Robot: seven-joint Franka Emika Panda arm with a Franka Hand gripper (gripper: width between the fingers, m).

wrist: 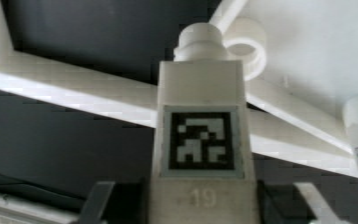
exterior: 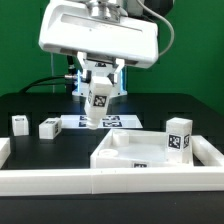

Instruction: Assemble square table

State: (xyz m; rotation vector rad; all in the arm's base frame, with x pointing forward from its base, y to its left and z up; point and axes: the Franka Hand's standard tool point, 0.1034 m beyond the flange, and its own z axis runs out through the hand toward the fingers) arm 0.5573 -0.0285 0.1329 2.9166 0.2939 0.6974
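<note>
Black tabletop (exterior: 150,106), green backdrop (exterior: 195,50) behind; the claw (exterior: 97,90) clamps one upright white tagged leg (exterior: 98,104).

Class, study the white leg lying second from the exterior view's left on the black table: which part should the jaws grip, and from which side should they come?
Grip the lying leg across its two long flat sides, near mid-length, coming straight down from above. It seems to rest lengthwise on the table, so those parallel faces are exposed, with a gap on either side.
</note>
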